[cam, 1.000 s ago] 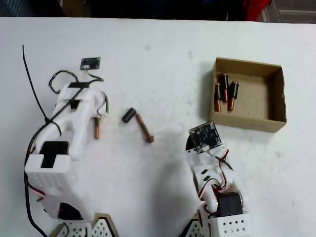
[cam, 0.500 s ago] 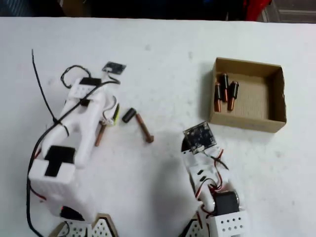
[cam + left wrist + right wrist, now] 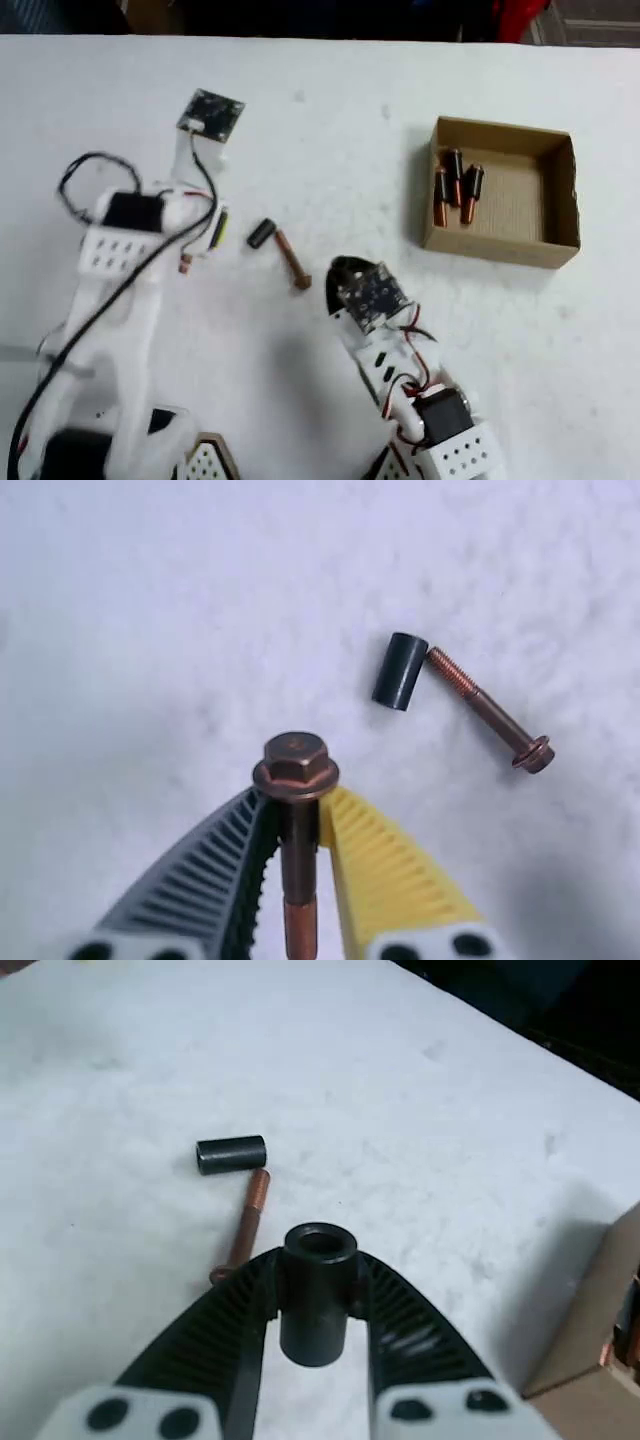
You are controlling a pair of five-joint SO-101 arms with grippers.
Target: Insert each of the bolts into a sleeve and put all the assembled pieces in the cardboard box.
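Observation:
My left gripper (image 3: 297, 802) is shut on a copper bolt (image 3: 296, 780), hex head pointing away from the wrist; from above the left gripper (image 3: 201, 245) hangs left of the loose parts. My right gripper (image 3: 318, 1272) is shut on an upright black sleeve (image 3: 318, 1300), bore facing up; in the high view the right gripper (image 3: 346, 271) is just right of the loose bolt. A loose black sleeve (image 3: 261, 234) and a loose copper bolt (image 3: 292, 260) lie end to end on the white table. The cardboard box (image 3: 490, 243) at the right holds three assembled pieces (image 3: 455, 187).
The loose sleeve (image 3: 400, 670) and bolt (image 3: 490, 712) lie beyond the held bolt's head. From the right wrist, the loose sleeve (image 3: 231, 1154) and bolt (image 3: 243, 1222) lie ahead of the jaws, with a box corner (image 3: 600, 1360) at the edge. Black cables loop near the left arm (image 3: 85, 175).
The left arm has risen from the table with the bolt in its gripper. The right arm has swung left with its sleeve, toward the loose bolt.

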